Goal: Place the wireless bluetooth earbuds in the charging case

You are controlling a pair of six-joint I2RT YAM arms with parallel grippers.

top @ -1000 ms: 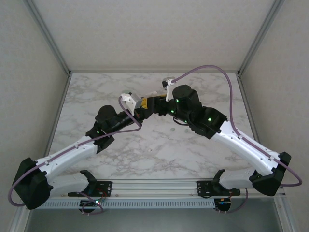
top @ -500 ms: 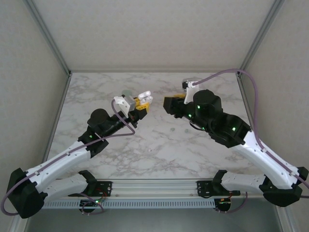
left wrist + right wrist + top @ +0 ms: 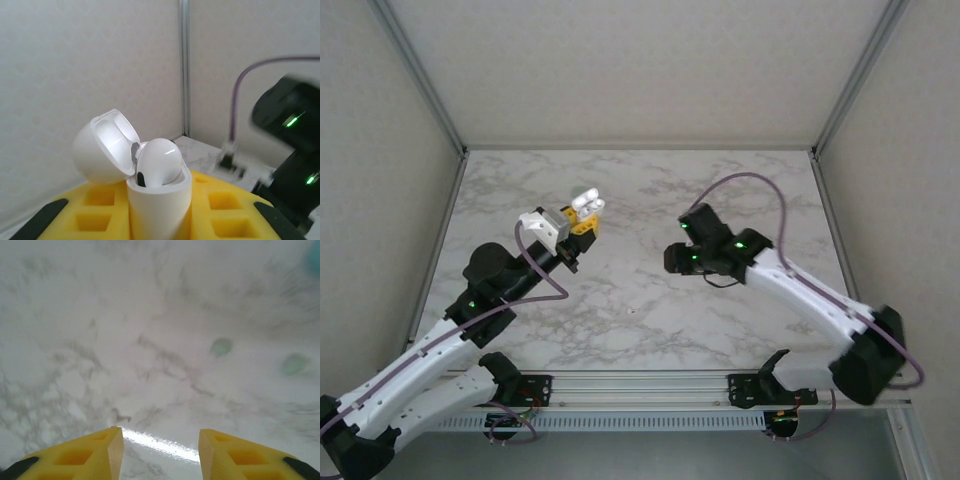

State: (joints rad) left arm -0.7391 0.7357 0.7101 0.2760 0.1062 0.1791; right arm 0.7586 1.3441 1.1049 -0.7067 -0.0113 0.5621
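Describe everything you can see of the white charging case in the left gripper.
The charging case is glossy white plastic with rounded edges, standing upright, clamped between the yellow fingers of the left gripper. Its hinged lid is flipped open, tilted back to the left in the left wrist view. A white earbud sits in the body, its rounded top bulging above the rim.

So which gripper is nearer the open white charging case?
Left. The left gripper holds the charging case clamped; the right gripper hangs open above the table, well off to its right.

Bright, even light; right-wrist view seems somewhat motion-blurred.
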